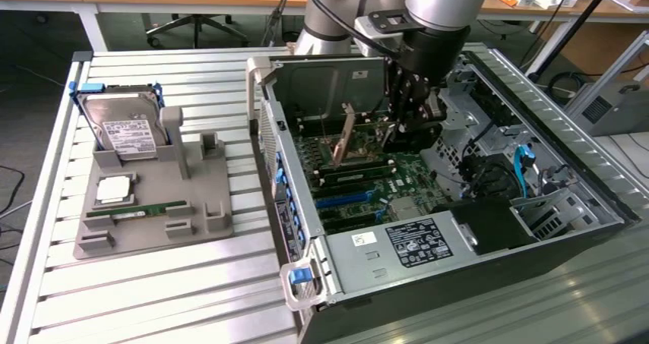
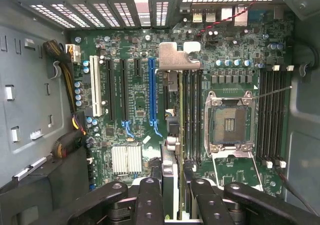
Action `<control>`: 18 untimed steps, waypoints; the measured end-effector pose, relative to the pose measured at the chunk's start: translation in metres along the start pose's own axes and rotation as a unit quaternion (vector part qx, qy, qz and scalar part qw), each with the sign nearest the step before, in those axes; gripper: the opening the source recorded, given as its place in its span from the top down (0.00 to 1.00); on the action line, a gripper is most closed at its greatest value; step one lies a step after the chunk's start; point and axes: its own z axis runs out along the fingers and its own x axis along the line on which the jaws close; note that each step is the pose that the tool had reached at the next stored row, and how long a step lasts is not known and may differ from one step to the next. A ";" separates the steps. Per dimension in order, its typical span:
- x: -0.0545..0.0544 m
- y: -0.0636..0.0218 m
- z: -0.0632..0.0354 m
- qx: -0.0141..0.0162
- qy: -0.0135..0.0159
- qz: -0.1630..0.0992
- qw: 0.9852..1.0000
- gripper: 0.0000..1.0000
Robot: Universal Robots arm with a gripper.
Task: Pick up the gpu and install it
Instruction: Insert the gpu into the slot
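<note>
A robot's gripper clenches the gpu by its broad sides, black fingers pressing on either side so the card hangs on edge and points down into the open computer case. The silvery bracket leads at the card's far end and faces the vented rear wall, where it would have to seat. Held this way, the card's lower edge runs parallel to the expansion slots on the motherboard beneath it. It hovers clear of the board, just beside the long blue slot, on the side of the memory slots. Judging by that offset, the card has not yet been seated. Beyond it lies the open processor socket, latch frame raised. Outside the case, at the exterior view's left, a grey holder on the slatted table keeps the remaining parts in fixed places for pickup. A hard drive leans upright in its cradle, and a green memory stick lies flat in its groove
</note>
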 end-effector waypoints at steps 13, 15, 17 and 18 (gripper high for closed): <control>0.004 -0.0001 0.0001 0.000 0.002 0.000 1.000 0.73; 0.005 -0.0001 0.0001 0.000 0.002 0.000 1.000 0.73; 0.005 -0.0001 0.0002 0.000 0.003 0.000 1.000 0.73; 0.006 -0.0001 0.0002 0.000 0.003 0.000 1.000 0.73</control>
